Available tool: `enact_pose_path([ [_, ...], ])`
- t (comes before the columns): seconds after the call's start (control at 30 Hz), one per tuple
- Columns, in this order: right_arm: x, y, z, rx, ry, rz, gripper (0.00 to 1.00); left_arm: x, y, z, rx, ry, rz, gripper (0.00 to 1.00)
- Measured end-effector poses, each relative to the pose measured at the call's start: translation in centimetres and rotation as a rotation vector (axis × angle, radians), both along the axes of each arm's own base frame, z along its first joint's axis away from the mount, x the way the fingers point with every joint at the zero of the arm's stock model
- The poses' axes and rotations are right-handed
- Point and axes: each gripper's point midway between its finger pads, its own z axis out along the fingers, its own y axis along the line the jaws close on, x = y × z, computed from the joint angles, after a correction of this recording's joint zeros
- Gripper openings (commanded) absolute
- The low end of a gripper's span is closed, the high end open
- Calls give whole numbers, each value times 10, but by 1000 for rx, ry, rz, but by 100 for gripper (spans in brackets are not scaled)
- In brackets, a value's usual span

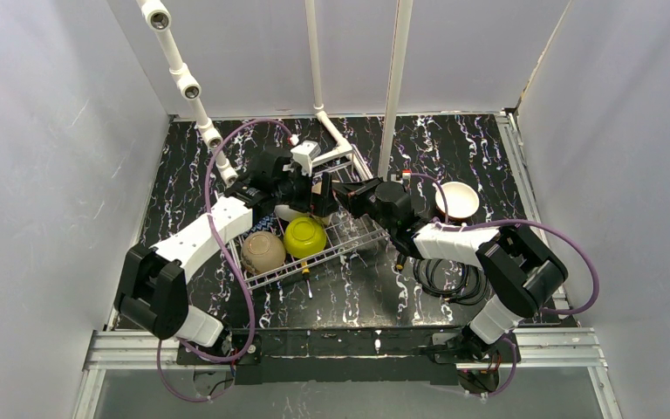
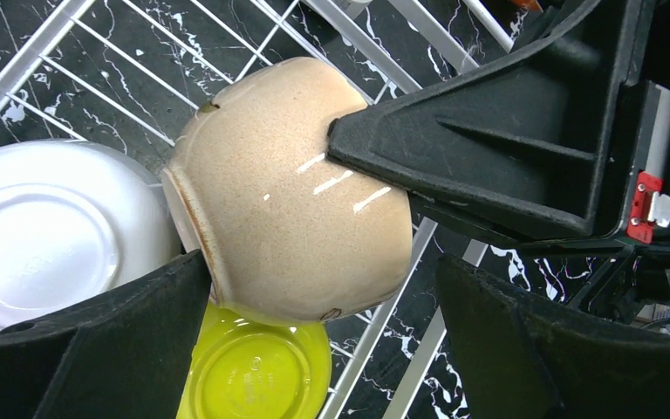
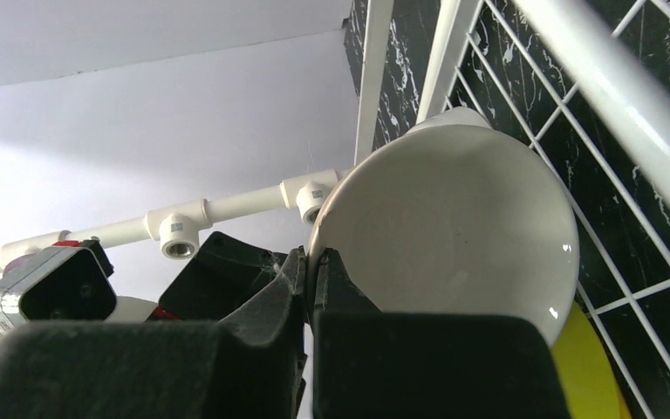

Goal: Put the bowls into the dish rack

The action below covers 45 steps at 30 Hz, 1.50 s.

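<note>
We see the right tool (image 3: pixel 310 272) pressed together on the rim of a tan bowl (image 2: pixel 288 209), w/ one finger inside and one outside. This bowl is tipped on its side over the dish rack (image 1: pixel 353 229), its pale inside facing the right wrist cam. If it touches the wires, we cannot tell. The left tool (image 2: pixel 323 271) is spread wide around the same bowl: one finger touches the bowl near its rim, the other is apart from it.

The rack stands on the black marbled counter (image 1: pixel 454 148), in the left half, approx. midway btw. the near and far edges. In the rack a white bowl (image 2: pixel 44 236) lies upside down just beside the held one. A yellow-green bowl (image 2: pixel 257 371) is also upside down, partly covered by the held bowl in the left wrist view. A second tan bowl (image 1: pixel 263 251) is near the rack's near left corner, just beside the yellow-green one.

One more bowl w/ white inside (image 1: pixel 458 201) sits upright on the counter toward the far right corner, outside the rack and well apart from it.
</note>
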Motion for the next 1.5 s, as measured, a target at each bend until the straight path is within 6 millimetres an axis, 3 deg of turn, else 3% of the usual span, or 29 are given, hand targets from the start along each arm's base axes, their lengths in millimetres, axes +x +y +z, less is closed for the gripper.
enact_pose_path([
  [0.3,0,0,3,30,17,-5,1,2,2,-3,29,-14,13,61],
  [0.7,4,-4,-1,22,29,-29,4,6,-2,-5,61,-37,12,34],
  [0.87,4,-10,-6,-7,48,-49,18,8,-6,-8,77,-58,-1,28],
  [1.03,5,-15,-1,-18,39,-66,55,12,-9,-9,98,-93,-26,24],
  [1.17,4,-18,8,-29,10,-70,72,14,-11,-15,116,-105,-48,23],
  [1.27,5,-21,13,-30,-2,-78,75,15,-12,-14,121,-121,-58,22],
  [1.5,-1,-33,13,-100,48,-99,69,24,-12,-12,144,-150,-55,22],
])
